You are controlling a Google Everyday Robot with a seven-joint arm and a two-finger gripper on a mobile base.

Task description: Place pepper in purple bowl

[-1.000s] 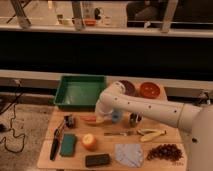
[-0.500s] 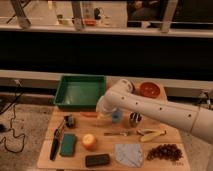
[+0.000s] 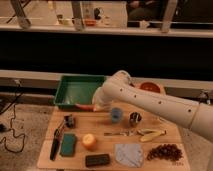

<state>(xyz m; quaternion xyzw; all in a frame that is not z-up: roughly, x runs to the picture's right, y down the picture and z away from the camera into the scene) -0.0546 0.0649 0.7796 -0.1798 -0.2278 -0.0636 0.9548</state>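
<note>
Pepper [image 3: 86, 106] held w/ long axis left-right, just below green tray [image 3: 65, 92]; gripper [image 3: 97, 105] at its right end, closed on it.

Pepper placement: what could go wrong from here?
1. The arm covers the spot behind it, so the purple bowl can't be seen; only the orange-red bowl shows, and the pepper could land there.
2. The tool is raised at the green tray's front corner, with the pepper at its tip; moving across could clip the tray's rim.
3. The blue cup stands close below the arm and could get knocked.
</note>
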